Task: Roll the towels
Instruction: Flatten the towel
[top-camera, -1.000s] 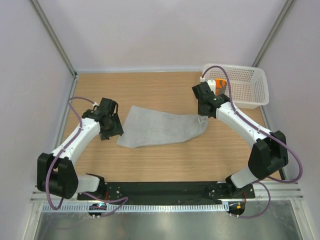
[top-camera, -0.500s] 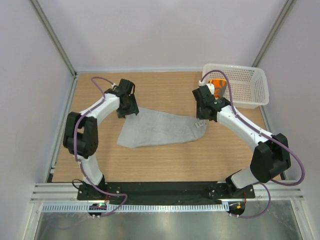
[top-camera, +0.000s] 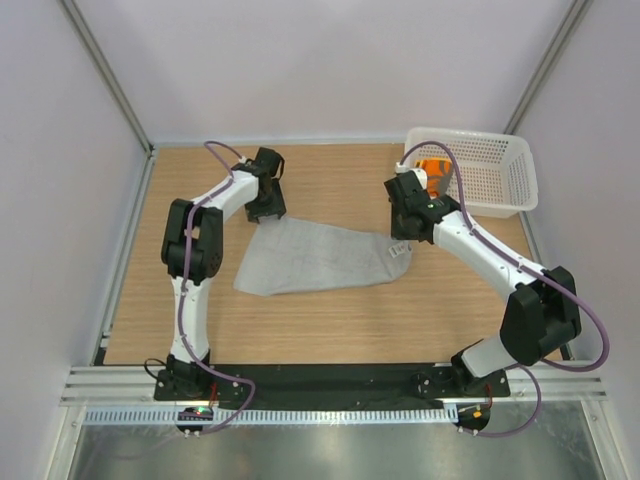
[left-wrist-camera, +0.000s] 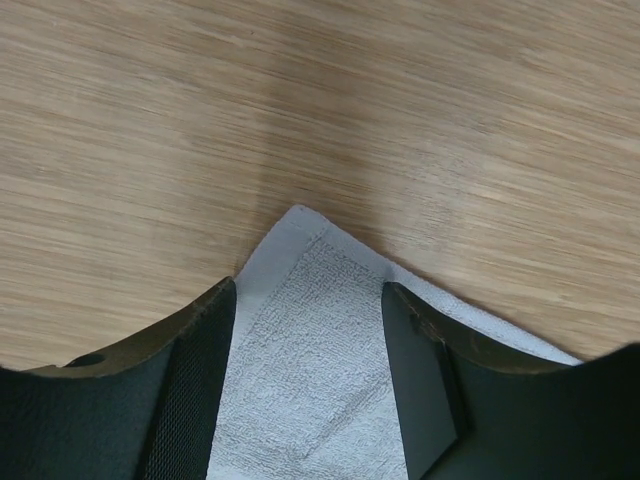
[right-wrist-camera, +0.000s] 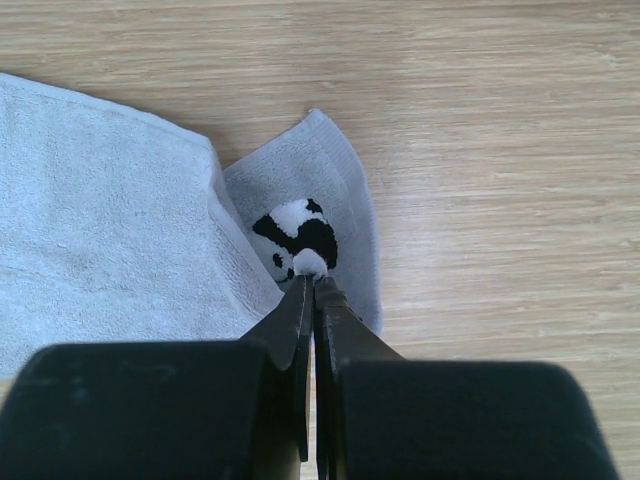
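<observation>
Top external view: a large, plain light-grey towel (top-camera: 320, 258) lies partly spread near the middle of the light wooden table (top-camera: 340, 320), its long axis running left to right and its left part broader than its right. The left gripper (top-camera: 266, 208) hangs over the towel's far left corner, and the right gripper (top-camera: 400, 238) holds up the towel's narrow right end. A small bright orange towel (top-camera: 433, 168) rests inside the white perforated plastic basket (top-camera: 525, 185) at the far right corner of the table, well apart from the grey one. Left wrist view: the left gripper (left-wrist-camera: 308, 290) stands open, and the hemmed corner of the light-grey towel (left-wrist-camera: 310, 380) lies between its two black fingers (left-wrist-camera: 200, 350), with bare wood beyond the corner. Right wrist view: the right gripper (right-wrist-camera: 312, 285) has its fingers pressed together tip to tip on the black-and-white panda tag (right-wrist-camera: 298, 232) at a folded-over corner of the light-grey towel (right-wrist-camera: 100, 230), pinching the cloth there.
</observation>
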